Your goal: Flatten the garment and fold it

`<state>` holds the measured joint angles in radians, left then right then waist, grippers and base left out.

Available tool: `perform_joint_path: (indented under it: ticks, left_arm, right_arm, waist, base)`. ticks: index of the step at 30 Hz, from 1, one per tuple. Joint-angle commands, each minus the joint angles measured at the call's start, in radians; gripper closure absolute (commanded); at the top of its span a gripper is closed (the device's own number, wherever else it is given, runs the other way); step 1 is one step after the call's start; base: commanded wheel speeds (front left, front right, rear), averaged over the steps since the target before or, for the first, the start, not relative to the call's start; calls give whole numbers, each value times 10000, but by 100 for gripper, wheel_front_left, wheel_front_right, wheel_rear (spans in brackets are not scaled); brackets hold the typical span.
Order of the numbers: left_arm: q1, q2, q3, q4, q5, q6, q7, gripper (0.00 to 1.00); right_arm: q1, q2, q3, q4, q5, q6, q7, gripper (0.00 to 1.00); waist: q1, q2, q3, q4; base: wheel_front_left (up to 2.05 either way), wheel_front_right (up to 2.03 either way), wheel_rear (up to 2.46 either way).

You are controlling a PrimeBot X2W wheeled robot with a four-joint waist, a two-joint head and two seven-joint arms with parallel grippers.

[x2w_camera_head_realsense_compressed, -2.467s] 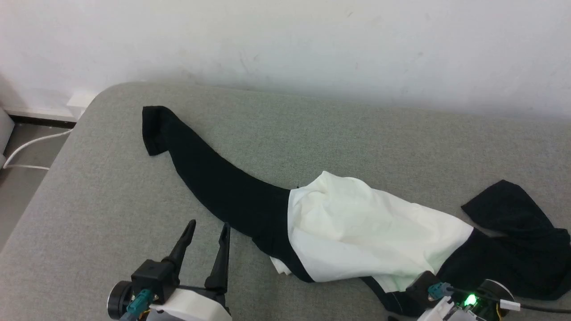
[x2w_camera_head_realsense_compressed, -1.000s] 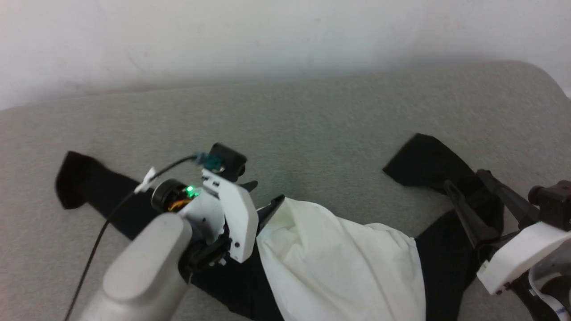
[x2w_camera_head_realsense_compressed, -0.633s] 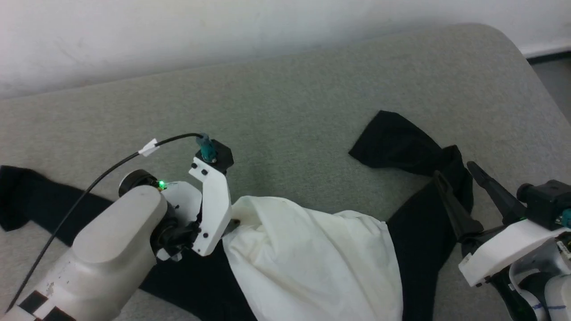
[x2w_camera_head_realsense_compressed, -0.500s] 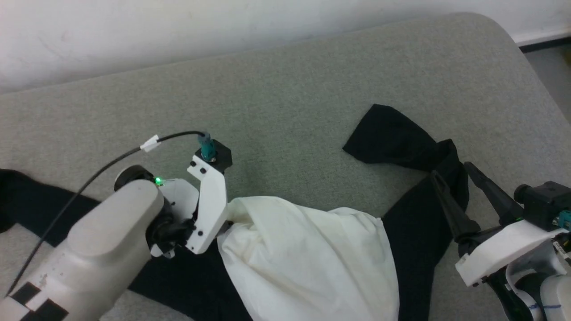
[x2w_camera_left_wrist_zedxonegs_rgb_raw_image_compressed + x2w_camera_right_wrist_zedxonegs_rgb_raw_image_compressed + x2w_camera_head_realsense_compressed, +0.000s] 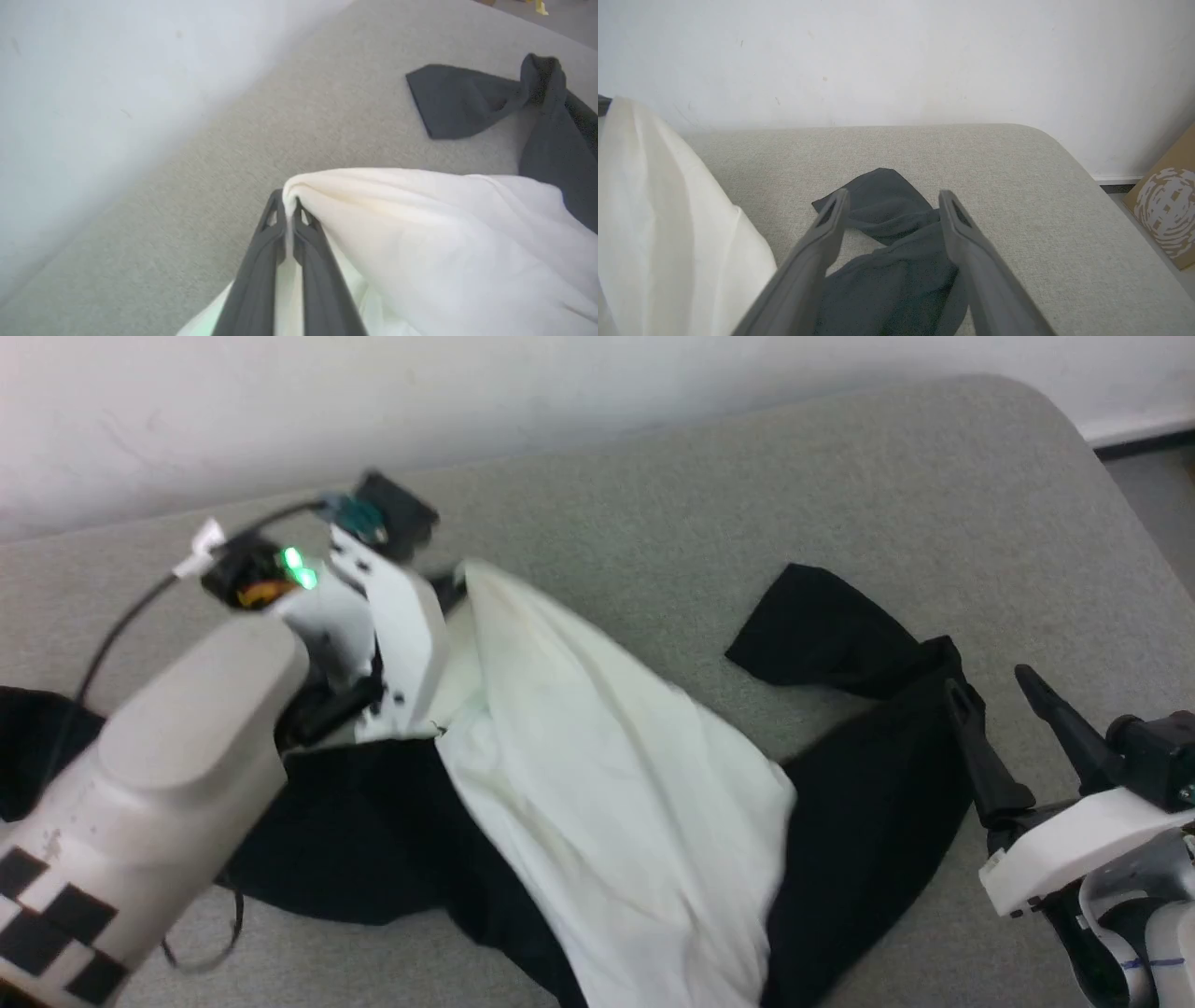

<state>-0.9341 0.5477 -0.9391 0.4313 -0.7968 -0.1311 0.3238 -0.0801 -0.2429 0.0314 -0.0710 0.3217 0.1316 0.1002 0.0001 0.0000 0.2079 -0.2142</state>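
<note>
Your garment [image 5: 597, 784] lies crumpled on the grey padded surface [image 5: 653, 495], long axis running left to right across the head view, roughly parallel to the white wall [image 5: 560, 392]. The white body runs diagonally: its peak points to the upper left and the cloth drapes down from there to the lower right. The left black sleeve [image 5: 355, 831] spreads toward the left edge of the head view, partly behind your left forearm. The right black sleeve [image 5: 868, 821] bends, with its cuff end [image 5: 803, 616] pointing up and left toward the wall. Your left end effector [image 5: 286, 210] is closed tight on a fold of the white body, the cloth nipped between the two fingers right at the tips; that pinch is the peak of the fabric. Your right end effector [image 5: 988, 681] sits at the right side, fingers spread wide with nothing gripped. In the right wrist view the right sleeve lies between and beyond those fingers; you can't tell if the tips touch it. The white body is well to its left. A cardboard box [image 5: 1164, 219] stands past the surface's right end.
</note>
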Motion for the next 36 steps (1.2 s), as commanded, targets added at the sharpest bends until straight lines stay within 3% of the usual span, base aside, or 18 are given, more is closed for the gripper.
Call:
perform_joint_path:
  ticks: [1,8,11,15,16,17,22,28,32,36]
  left_arm:
    - [-293,-32,193,38,228,76,-524,100]
    - [-1017,-57,696,4,2029,923,-4365,100]
    - [-747,-102,476,593,2368,1090,-4848,100]
    - [-261,-349,-9,1788,2510,911,-4908,100]
    - [-163,-408,-116,2151,2543,882,-4896,78]
    - [-93,-470,-184,2528,2578,914,-4908,0]
    - [14,-912,-171,3827,2431,946,-5225,0]
    - [-117,-1158,285,4132,2207,1035,-5735,0]
    - [123,-1159,908,3491,2066,1399,-5842,0]
    - [1100,-929,2044,1421,2127,1923,-5851,0]
  right_arm:
    - [-92,98,-60,15,-77,-9,-90,0]
    - [50,325,-323,-33,-277,-9,-86,0]
    - [71,420,-205,-53,-289,-9,-33,0]
    - [-7,481,42,-31,-281,-9,6,0]
    - [-39,486,121,-2,-271,-9,14,0]
    - [-69,490,199,29,-263,-9,16,0]
    - [-90,406,650,235,-181,-9,144,0]
    - [45,222,842,462,-93,-9,256,0]
    - [215,58,915,572,-91,-9,410,0]
    - [480,-168,1102,599,-120,-9,639,0]
  waist:
    - [-1,0,-429,332]
    - [-1,0,-637,518]
    - [-1,0,-499,470]
    - [-1,0,-196,347]
    - [-1,0,-130,320]
    - [-1,0,-67,299]
    - [-1,0,34,387]
    - [-1,0,-334,813]
    - [-1,0,-818,1289]
    - [-1,0,-1233,1820]
  base:
    - [0,0,0]
    - [0,0,0]
    - [0,0,0]
    - [0,0,0]
    - [0,0,0]
    - [0,0,0]
    - [0,0,0]
    - [0,0,0]
    - [0,0,0]
    - [0,0,0]
